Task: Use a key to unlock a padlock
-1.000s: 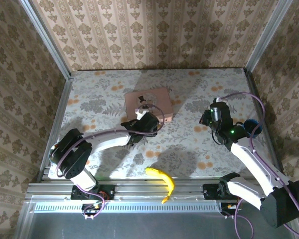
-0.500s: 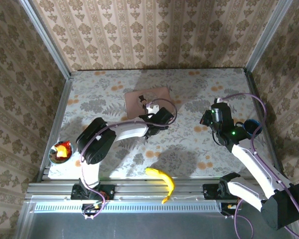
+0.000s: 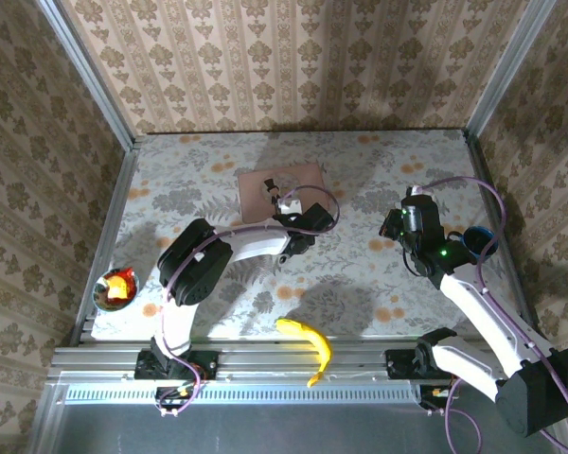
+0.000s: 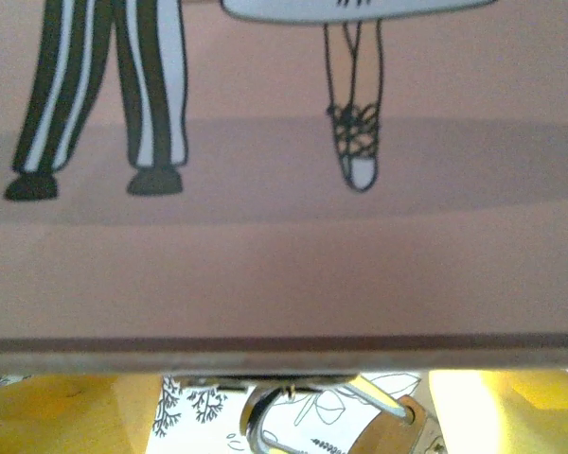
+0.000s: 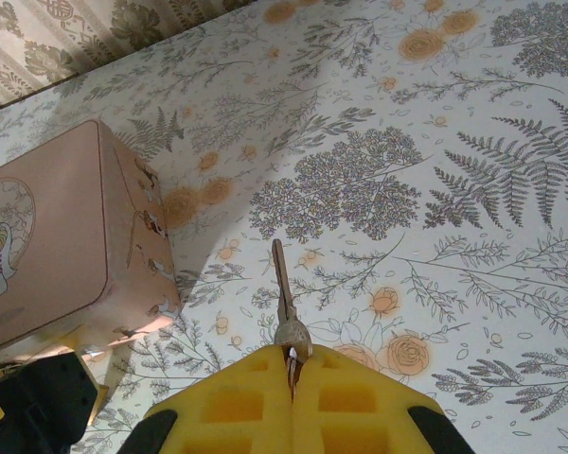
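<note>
Left wrist cam first: my left gripper point(image 4: 293, 421) has its yellow fingers point(image 4: 57, 416) spread wide with nothing gripped. The padlock point(image 4: 383, 433) hangs between them from the latch on the front of the pink tin point(image 4: 284, 265). Over on the right, my right gripper point(image 5: 292, 364) is clamped tight on the key point(image 5: 282, 284), blade pointing out over the floral tablecloth point(image 5: 435, 189), near the tin but not touching it.

I'm driving a robot test cell dressed up to look homely, not a real room. The wallpapered panels point(image 3: 293, 66) are flat boards held by bare aluminium posts point(image 3: 87, 71). They box in the floral table point(image 3: 379, 170) on three sides. The left arm base point(image 3: 175, 364) and right arm base point(image 3: 428, 364) are bolted to a metal rail point(image 3: 265, 359) along its near edge.
</note>
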